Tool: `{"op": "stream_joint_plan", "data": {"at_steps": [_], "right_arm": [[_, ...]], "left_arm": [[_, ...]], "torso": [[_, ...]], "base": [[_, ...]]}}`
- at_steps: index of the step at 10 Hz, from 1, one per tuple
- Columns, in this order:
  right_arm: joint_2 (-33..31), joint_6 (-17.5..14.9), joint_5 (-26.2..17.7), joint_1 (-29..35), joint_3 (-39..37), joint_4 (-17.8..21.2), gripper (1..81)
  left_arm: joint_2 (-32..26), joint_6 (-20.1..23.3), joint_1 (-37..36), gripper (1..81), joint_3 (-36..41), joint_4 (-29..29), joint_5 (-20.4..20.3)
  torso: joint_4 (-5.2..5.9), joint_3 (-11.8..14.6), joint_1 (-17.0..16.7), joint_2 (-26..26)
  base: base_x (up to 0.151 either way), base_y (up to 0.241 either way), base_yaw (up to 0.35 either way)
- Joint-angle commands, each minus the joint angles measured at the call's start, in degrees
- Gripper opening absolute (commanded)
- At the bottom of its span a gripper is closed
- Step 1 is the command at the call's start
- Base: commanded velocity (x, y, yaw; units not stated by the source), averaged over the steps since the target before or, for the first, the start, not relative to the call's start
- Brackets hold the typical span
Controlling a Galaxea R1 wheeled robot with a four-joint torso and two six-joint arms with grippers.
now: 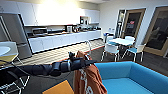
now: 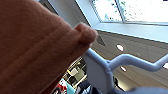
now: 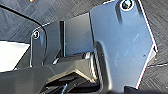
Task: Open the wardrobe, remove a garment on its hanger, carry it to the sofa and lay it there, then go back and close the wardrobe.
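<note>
- The left gripper (image 1: 86, 62) is stretched out in front of the robot, clenched on the hanger (image 1: 89, 47), with the hook sticking up above the arm.
- The garment (image 1: 87, 77), the rust-orange shirt, hangs straight down off it, right at the near arm of the sofa (image 1: 130, 75).
- From the left wrist camera you get a close-up of orange cloth (image 2: 37, 50) and the pale hanger (image 2: 105, 67) against the ceiling.
- Right arm: can't tell what its jaws are doing, its camera just looks past robot hardware at dark floor.
- My take: this is the carry-to-sofa step, nearly done. To do it well, I'd keep the hanger level, get the shirt over the blue seat instead of the armrest, lower until cloth rests, and only then let go.
- Watch the shirt tail; it could snag on the sofa arm.
</note>
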Motion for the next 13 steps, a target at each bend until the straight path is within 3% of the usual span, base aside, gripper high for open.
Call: {"op": "stream_joint_plan", "data": {"at_steps": [1,13], "right_arm": [[0.6,0.0,-2.3,2.2,0.5,0.3,81.1],[0.6,0.0,-2.4,2.3,0.5,0.2,81.1]], "left_arm": [[-0.2,1.9,-10.2,1.0,1.9,1.8,-4.7],[-1.1,1.9,-9.9,1.0,2.4,2.2,-4.5]], "torso": [[0.0,0.0,0.0,0.0],[0.0,0.0,0.0,0.0]], "base": [[0.0,0.0,-0.249],[0.0,0.0,-0.252]]}}
